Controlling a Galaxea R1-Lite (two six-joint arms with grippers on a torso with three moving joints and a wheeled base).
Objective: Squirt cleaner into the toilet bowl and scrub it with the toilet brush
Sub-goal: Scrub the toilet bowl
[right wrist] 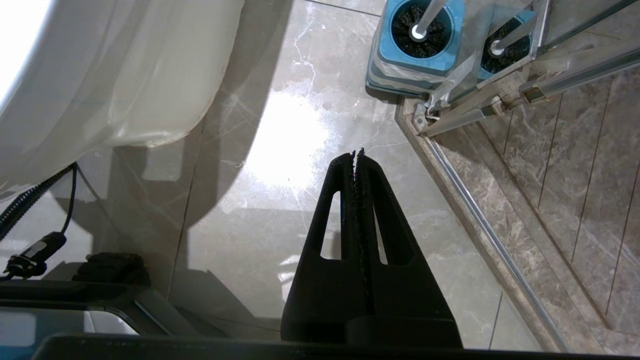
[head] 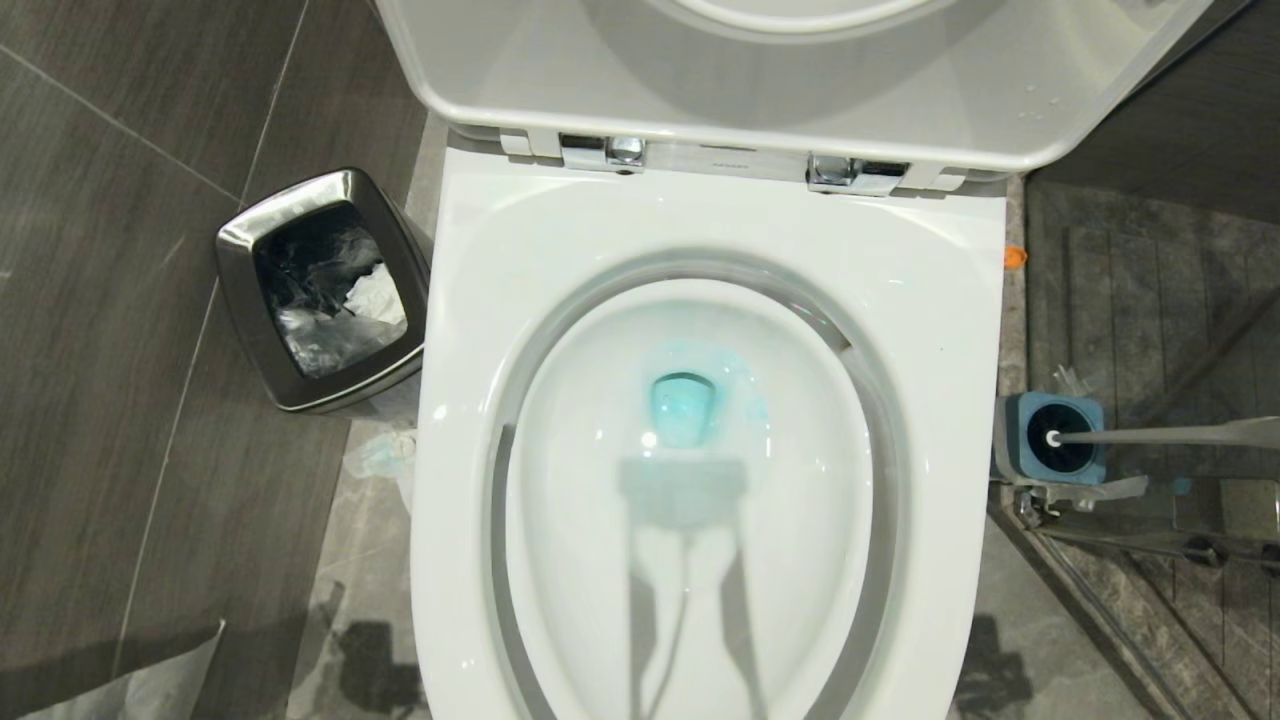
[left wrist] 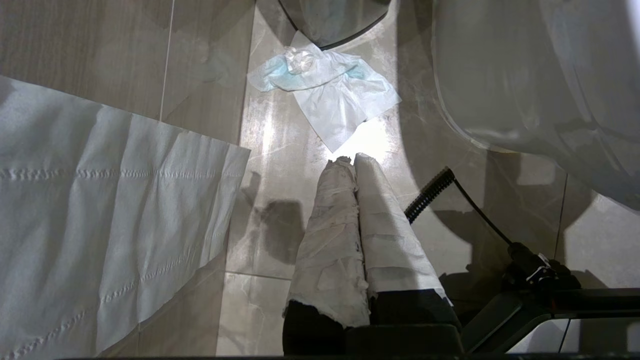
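The white toilet bowl [head: 480, 300] fills the head view, its lid up, with teal-blue liquid [head: 685, 405] round the drain. The toilet brush [head: 1170, 435] stands in its blue square holder [head: 1055, 440] on the floor at the bowl's right. The cleaner is out of view; I cannot tell what a small orange spot [head: 1015, 258] by the rim's right edge is. Neither arm shows in the head view. My left gripper [left wrist: 347, 160], its fingers wrapped in white paper, hangs shut and empty over the floor beside the bowl [left wrist: 525, 75]. My right gripper [right wrist: 357, 152] is shut and empty, short of the holder [right wrist: 417, 40].
A steel bin [head: 235, 290] with a liner stands left of the toilet. A crumpled tissue [left wrist: 325, 90] and a large paper sheet [left wrist: 100, 225] lie on the floor there. A glass shower door and its metal rail [right wrist: 480, 220] border the right side, reflecting the holder.
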